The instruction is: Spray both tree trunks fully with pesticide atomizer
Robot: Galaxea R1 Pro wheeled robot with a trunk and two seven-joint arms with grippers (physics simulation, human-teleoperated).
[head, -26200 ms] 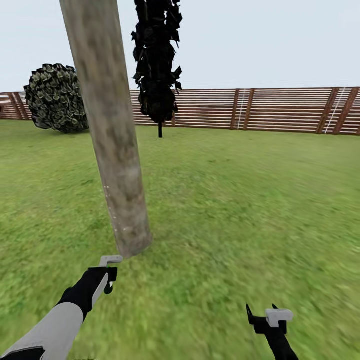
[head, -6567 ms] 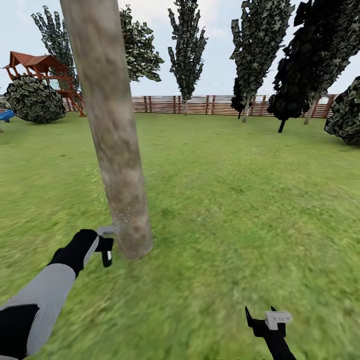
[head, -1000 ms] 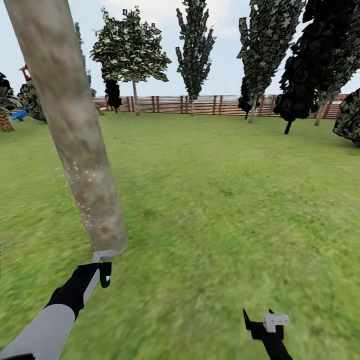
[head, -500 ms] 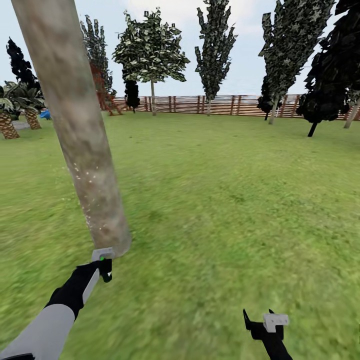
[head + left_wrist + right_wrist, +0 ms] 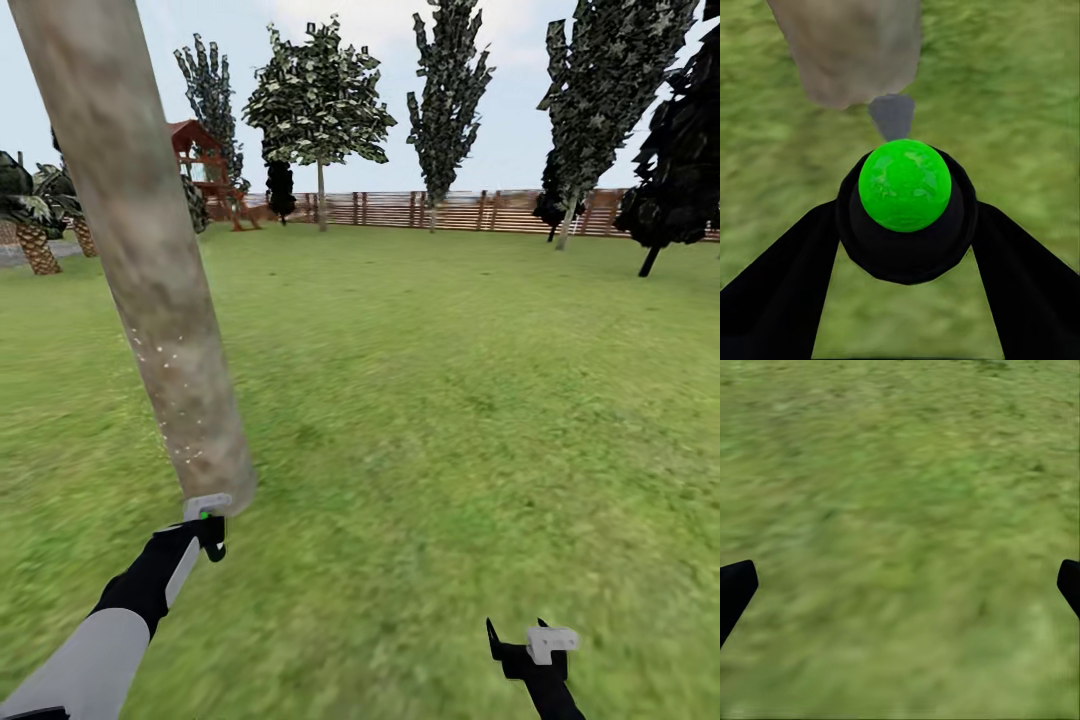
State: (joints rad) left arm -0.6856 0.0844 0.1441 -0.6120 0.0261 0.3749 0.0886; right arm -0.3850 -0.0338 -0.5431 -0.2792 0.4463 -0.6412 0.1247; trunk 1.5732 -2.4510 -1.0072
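Lawn (image 5: 450,400), fence (image 5: 480,210) behind — left gripper (image 5: 208,530) clamps atomizer (image 5: 904,187) at trunk (image 5: 170,330); right gripper (image 5: 520,640) gapes empty; specks (image 5: 165,350) look sparse — patchy coverage likely.

Grey forearm – black wrists, black grippers, pale-grey brackets

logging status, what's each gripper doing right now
left gripper: shut on the pesticide atomizer, by the tree trunk.
right gripper: open, holding nothing, over grass.
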